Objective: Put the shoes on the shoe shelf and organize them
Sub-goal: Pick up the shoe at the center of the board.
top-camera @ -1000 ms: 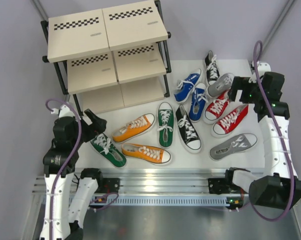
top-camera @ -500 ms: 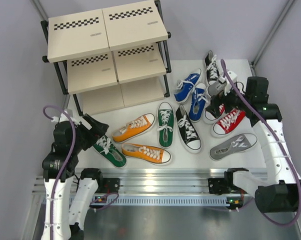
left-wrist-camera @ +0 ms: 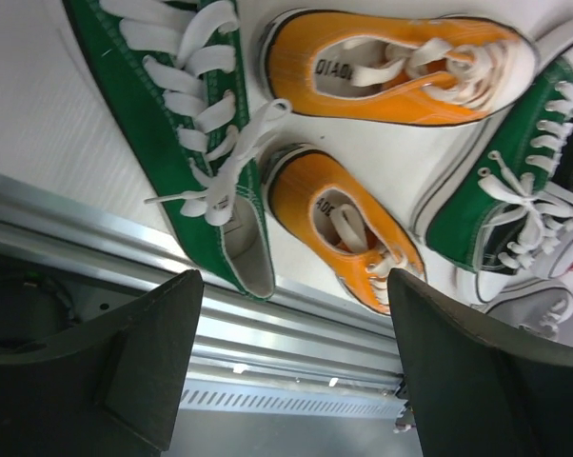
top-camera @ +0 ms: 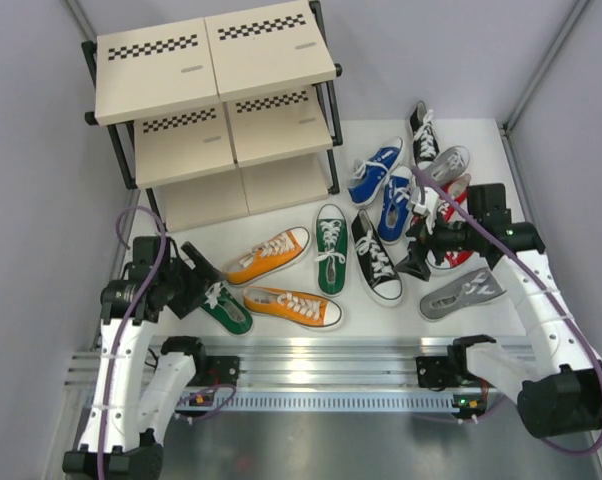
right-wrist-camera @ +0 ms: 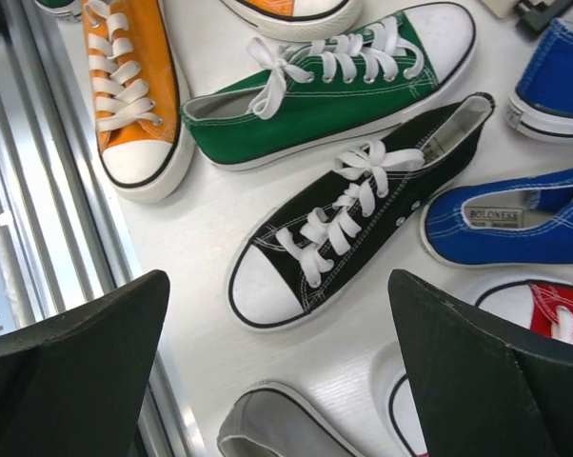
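Observation:
The shoe shelf (top-camera: 211, 100) stands at the far left with bare boards. All the shoes lie on the white table. My left gripper (top-camera: 197, 270) is open and empty above the toe of a green shoe (top-camera: 224, 308), which also shows in the left wrist view (left-wrist-camera: 187, 143) along with two orange shoes (left-wrist-camera: 348, 228) (left-wrist-camera: 401, 67). My right gripper (top-camera: 418, 252) is open and empty, hovering between a black shoe (top-camera: 377, 256) and a grey shoe (top-camera: 463, 293). In the right wrist view the gripper (right-wrist-camera: 277, 371) hangs over the black shoe's toe (right-wrist-camera: 353, 219).
A second green shoe (top-camera: 330, 248), two blue shoes (top-camera: 374, 172), two black shoes (top-camera: 422, 130), two grey shoes (top-camera: 446, 165) and red shoes (top-camera: 453, 198) crowd the right half. An aluminium rail (top-camera: 321, 375) runs along the near edge.
My left gripper has dropped lower and nearer, above the green shoe. My right gripper has swung from the far right in over the red shoes to the black shoe's toe.

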Robot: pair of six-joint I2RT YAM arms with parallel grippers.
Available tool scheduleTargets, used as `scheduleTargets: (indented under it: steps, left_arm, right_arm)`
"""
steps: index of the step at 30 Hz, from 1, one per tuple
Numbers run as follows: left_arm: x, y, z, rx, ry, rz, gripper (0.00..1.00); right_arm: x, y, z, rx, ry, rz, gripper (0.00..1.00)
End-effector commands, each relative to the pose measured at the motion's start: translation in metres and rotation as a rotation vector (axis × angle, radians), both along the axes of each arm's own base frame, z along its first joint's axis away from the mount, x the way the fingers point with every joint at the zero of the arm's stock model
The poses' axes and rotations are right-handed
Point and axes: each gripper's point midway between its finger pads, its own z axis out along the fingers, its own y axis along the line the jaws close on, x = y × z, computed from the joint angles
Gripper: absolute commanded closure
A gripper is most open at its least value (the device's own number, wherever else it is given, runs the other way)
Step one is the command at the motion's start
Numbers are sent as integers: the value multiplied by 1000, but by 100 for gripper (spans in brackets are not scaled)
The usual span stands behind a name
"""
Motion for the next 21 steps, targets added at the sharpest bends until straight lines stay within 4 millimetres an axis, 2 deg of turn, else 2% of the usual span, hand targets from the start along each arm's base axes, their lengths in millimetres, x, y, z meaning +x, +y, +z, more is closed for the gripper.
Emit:
scheduleTargets:
  steps: [1,11,15,19,21]
  left_arm:
    - [-14,5,-20,21,121,27,17]
    - [-11,12,-44,81,266,51,30]
    - [0,17,-38,133,252,76,35]
    - [14,14,-36,174,258,81,36]
    - [18,4,-38,200,254,55,35]
  right_arm:
    - [-11,15,9,75,-41,93,1]
    - [-5,18,4,96,-38,93,1]
    - [-5,19,7,106,-46,94,1]
    - [-5,20,5,106,-38,95,1]
    - [-5,19,5,105,-40,94,1]
